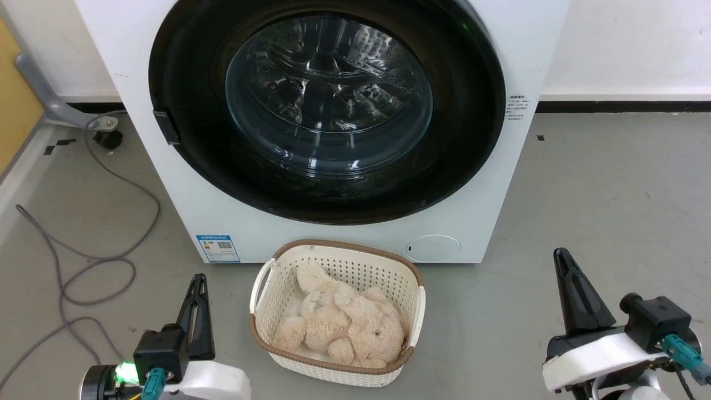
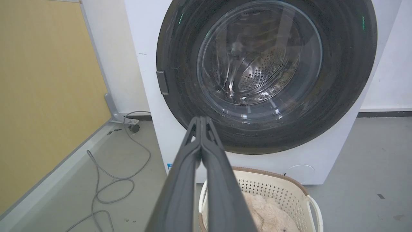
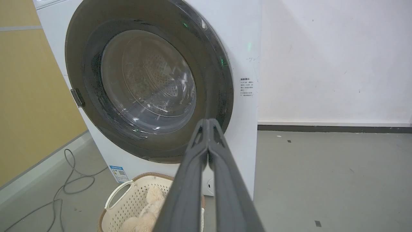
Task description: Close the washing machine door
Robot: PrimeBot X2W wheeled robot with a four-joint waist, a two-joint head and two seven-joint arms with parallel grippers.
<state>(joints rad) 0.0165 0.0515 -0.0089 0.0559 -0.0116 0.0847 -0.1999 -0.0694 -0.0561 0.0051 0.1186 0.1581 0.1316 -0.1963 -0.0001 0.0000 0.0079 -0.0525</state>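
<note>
1. The washing machine door [image 1: 328,111] sits in the front of the washing machine [image 1: 333,241]. Its black rim looks flush with the white panel all the way round, and I see no gap in any view, so I judge it shut or very nearly latched.
2. I expect it to be heavy and rigid, swinging on a hinge. The bulging glass centre [image 1: 328,94] is smooth, slippery and breakable, so I would not press there.
3. The best contact is the black rim beside the small grey latch tab [image 1: 166,126] on its left edge. A flat, firm push there should seat the catch, and no grasp is needed.
4. My left gripper [image 2: 201,120] has its fingers pressed together and holds nothing. It is low and well back from the door.
5. My right gripper [image 3: 208,121] is likewise pinched closed and empty, and also well apart from the door.
6. A cream basket [image 1: 339,247] with a plush toy [image 1: 344,325] stands on the floor just in front of the machine, between my arms. I must reach over it.
7. A grey cable [image 1: 111,258] loops on the floor to the left.
</note>
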